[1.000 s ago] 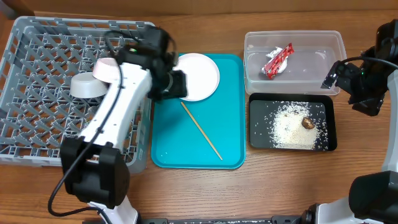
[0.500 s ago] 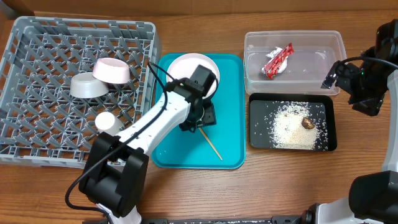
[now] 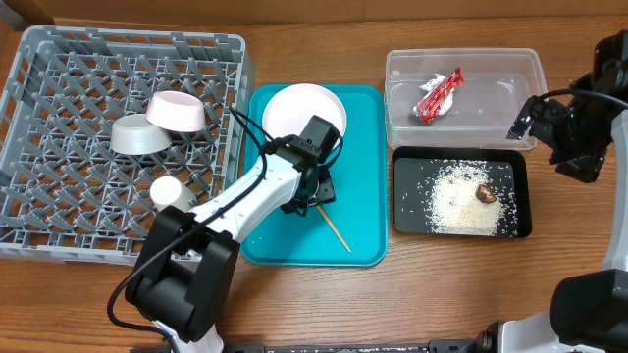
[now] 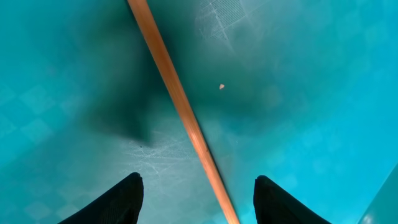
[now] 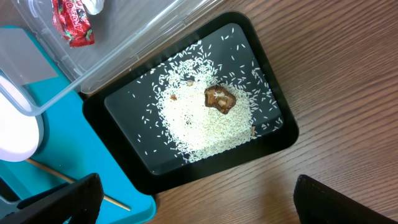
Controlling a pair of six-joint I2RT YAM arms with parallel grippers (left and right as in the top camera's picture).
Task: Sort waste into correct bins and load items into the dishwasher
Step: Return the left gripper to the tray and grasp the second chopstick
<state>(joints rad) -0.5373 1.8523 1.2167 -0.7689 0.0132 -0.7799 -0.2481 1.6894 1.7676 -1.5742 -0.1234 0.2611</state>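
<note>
My left gripper (image 3: 312, 191) is low over the teal tray, open, its jaws either side of one wooden chopstick (image 3: 335, 233) that lies flat; in the left wrist view the chopstick (image 4: 180, 106) runs between the fingertips of the gripper (image 4: 198, 179). I see only one chopstick. The white plate (image 3: 299, 110) lies at the tray's far end. The pink bowl (image 3: 177, 113), grey bowl (image 3: 132, 135) and white cup (image 3: 165, 189) are in the grey rack (image 3: 59, 78). The wrapper (image 3: 438, 95) lies in the clear tub (image 3: 491, 98). Rice (image 3: 456, 201) and the brown lump (image 3: 486, 194) lie in the black tray (image 3: 400, 186). My right gripper (image 3: 579, 147) is open and empty.
The teal tray (image 3: 368, 196) lies between the rack and the two bins. In the right wrist view, the right gripper (image 5: 199, 199) hangs over bare wood beside the black tray (image 5: 124, 168), with the lump (image 5: 219, 98) and rice (image 5: 205, 124) below.
My left gripper has swung from the rack's right edge onto the teal tray and come down over the chopstick. The white cup now shows in the rack. The right arm has not moved.
</note>
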